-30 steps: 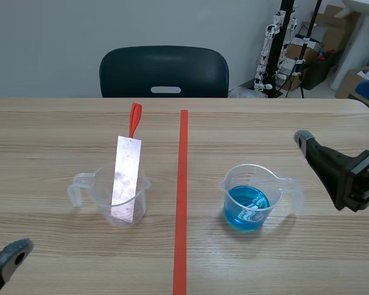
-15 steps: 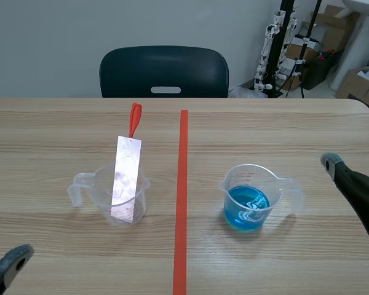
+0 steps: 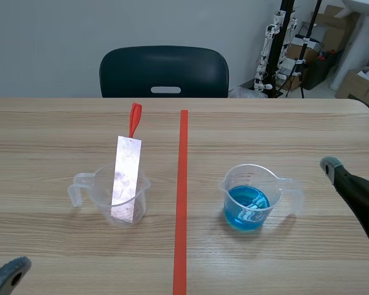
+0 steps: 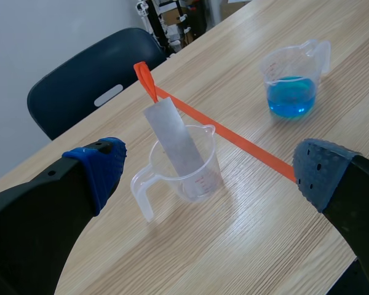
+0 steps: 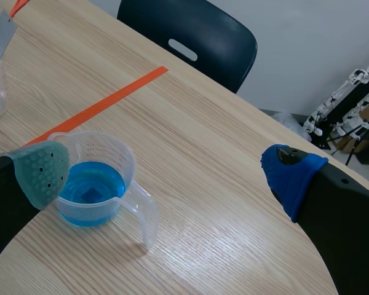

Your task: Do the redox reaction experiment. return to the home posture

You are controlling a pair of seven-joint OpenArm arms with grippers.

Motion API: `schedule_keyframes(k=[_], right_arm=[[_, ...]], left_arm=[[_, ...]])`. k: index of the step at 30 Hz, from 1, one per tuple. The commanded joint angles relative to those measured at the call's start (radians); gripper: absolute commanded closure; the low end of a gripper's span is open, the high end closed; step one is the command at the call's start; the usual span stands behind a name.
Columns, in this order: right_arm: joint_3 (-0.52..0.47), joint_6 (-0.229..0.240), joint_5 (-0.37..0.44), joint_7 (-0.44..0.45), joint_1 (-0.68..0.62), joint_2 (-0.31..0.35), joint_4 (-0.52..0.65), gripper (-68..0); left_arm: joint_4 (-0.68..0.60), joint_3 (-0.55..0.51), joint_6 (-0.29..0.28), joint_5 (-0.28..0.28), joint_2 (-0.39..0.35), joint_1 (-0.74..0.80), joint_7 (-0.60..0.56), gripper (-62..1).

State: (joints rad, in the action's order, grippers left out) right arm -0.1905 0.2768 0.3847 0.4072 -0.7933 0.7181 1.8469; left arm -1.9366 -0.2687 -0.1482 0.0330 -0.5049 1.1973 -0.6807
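Left gripper is spread wide and holds nothing, low at the table's near left side. Right gripper is also wide with nothing in it, just right of the blue-liquid cup. The clear cup stands left of the tape line, and a metal strip leans inside it with an orange ribbon loop on top. The blue-liquid cup stands right of the line, handle toward the right gripper. A dark chair is behind the table.
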Motion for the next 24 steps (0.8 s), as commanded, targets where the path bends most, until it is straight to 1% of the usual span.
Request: schedule_keyframes(k=[1, 4, 9, 24], right_arm=[[-0.013, 0.001, 0.003, -0.002, 0.004, 0.010, 0.008, -67.9], [-0.012, 0.005, -0.008, -0.016, 0.004, 0.010, 0.008, -67.9], [-0.011, 0.047, -0.051, -0.020, 0.004, 0.010, 0.008, -67.9], [-0.011, 0.049, -0.054, -0.020, 0.004, 0.010, 0.008, -67.9]], left_arm=[[-0.017, -0.001, 0.007, -0.010, -0.002, 0.005, -0.010, -57.2], [-0.017, -0.001, 0.007, -0.010, -0.003, 0.005, -0.010, -57.2], [-0.017, -0.001, 0.007, -0.010, -0.003, 0.005, -0.010, -57.2], [-0.017, -0.001, 0.007, -0.010, -0.003, 0.005, -0.006, -57.2]])
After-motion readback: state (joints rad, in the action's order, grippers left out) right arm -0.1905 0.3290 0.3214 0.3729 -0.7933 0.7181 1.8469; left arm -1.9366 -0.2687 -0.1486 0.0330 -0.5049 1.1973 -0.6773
